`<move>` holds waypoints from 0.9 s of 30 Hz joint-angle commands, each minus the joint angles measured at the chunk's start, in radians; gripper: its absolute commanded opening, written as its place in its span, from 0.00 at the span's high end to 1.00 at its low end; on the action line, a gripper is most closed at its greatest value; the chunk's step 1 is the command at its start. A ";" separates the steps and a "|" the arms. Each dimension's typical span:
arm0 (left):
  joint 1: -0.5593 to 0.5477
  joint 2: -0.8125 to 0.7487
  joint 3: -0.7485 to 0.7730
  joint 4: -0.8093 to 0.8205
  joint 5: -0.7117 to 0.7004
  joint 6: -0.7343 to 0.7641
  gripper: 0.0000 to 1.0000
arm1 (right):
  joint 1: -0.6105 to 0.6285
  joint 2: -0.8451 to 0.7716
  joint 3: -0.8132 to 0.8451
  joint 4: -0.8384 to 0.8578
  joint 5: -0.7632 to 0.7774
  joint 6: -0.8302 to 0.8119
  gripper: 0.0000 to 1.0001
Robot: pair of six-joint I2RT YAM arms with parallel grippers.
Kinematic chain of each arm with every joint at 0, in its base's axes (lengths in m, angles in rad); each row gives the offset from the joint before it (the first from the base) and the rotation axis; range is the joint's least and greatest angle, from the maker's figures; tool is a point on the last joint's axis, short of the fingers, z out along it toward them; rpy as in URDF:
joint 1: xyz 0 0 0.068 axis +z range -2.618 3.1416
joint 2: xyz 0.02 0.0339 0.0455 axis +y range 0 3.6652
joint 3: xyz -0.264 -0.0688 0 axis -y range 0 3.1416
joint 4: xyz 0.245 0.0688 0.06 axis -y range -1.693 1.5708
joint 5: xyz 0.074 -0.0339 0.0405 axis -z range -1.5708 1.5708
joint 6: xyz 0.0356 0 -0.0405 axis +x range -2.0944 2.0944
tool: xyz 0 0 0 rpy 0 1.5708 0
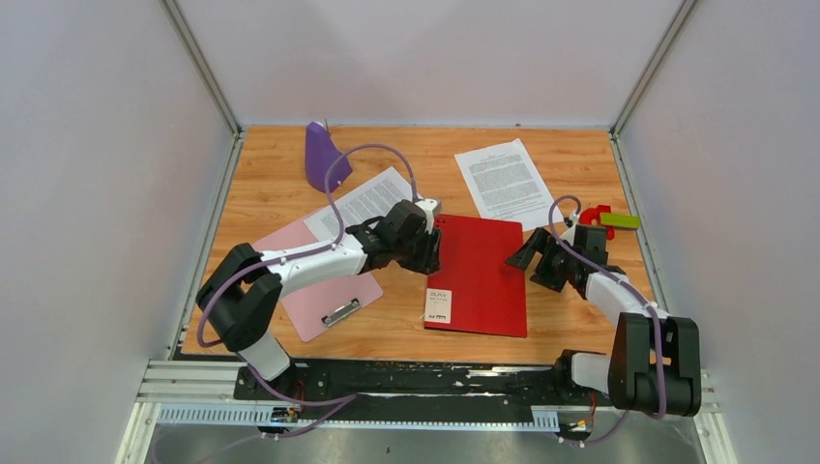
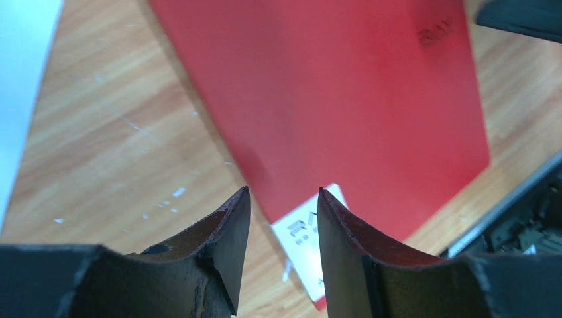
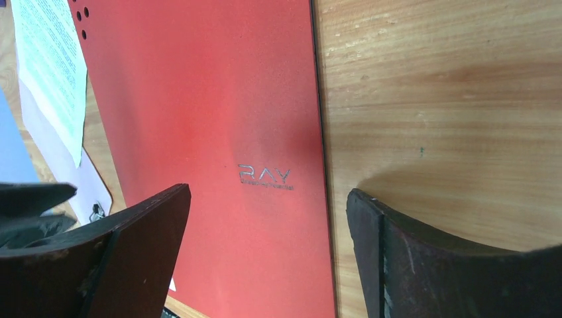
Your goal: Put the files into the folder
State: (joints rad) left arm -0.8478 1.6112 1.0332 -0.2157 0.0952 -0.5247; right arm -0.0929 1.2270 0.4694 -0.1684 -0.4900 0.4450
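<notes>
Folder (image 1: 481, 271) shut, cover up, mid tabletop (image 1: 580, 319); white label (image 1: 438, 304) at its near-left corner. Sheet 1 (image 1: 505, 181) toward far-right corner, just beside folder's far edge. Sheet 2 (image 1: 363, 201) left of folder, partly on pink clipboard (image 1: 319, 290), L arm (image 1: 309, 259) crossing over it. Purple thing (image 1: 321, 155) near far-left corner; red and green bits (image 1: 609, 217) at right edge. L end effector (image 2: 283, 192) at folder's left edge, jaws part-way apart, gripping nothing. R end effector (image 3: 268, 190) over folder's right edge, jaws wide apart, empty.

the left arm (image 1: 309, 259) covers the near end of the left sheet (image 1: 372, 198) and the far left edge of the folder (image 1: 481, 271). print on the white label (image 1: 438, 305) is too small to read. the right wrist view cuts the folder off top and bottom.
</notes>
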 commanded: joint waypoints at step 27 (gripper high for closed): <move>0.128 0.210 -0.105 0.282 0.252 0.017 0.70 | 0.002 0.092 -0.053 0.381 -0.438 0.178 0.13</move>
State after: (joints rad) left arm -0.7143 1.7844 0.9676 -0.0093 0.2916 -0.4900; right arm -0.1093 1.3415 0.4679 0.0044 -0.6621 0.4595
